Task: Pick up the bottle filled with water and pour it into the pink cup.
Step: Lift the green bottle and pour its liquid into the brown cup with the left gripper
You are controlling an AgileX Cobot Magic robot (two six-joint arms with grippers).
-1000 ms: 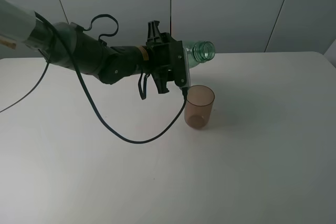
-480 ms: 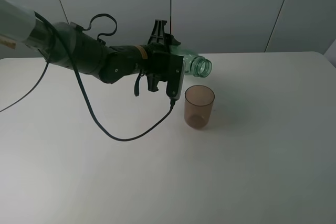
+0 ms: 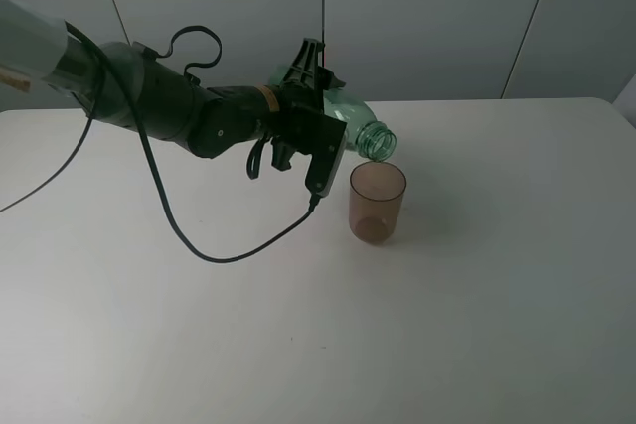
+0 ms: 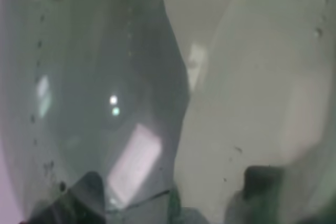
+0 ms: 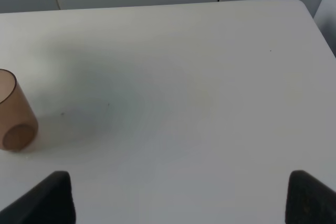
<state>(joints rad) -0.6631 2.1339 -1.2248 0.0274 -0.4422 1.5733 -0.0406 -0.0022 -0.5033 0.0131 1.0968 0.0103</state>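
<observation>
The white counter (image 3: 477, 295) is stretching beneath everything. The left hand (image 3: 316, 124) is closing around the body of the bottle (image 3: 358, 124) and holding it off the counter. The right hand (image 5: 178, 203) is gaping wide, gripping nothing. The bottle is tilting neck-down, its open mouth hanging just above the near rim of the pink cup (image 3: 378, 203), which is standing upright on the counter.

Green-tinted clear bottle (image 3: 358, 124), translucent brownish-pink cup (image 3: 378, 204), plain white table (image 3: 497, 305), black arm (image 3: 169, 108)
</observation>
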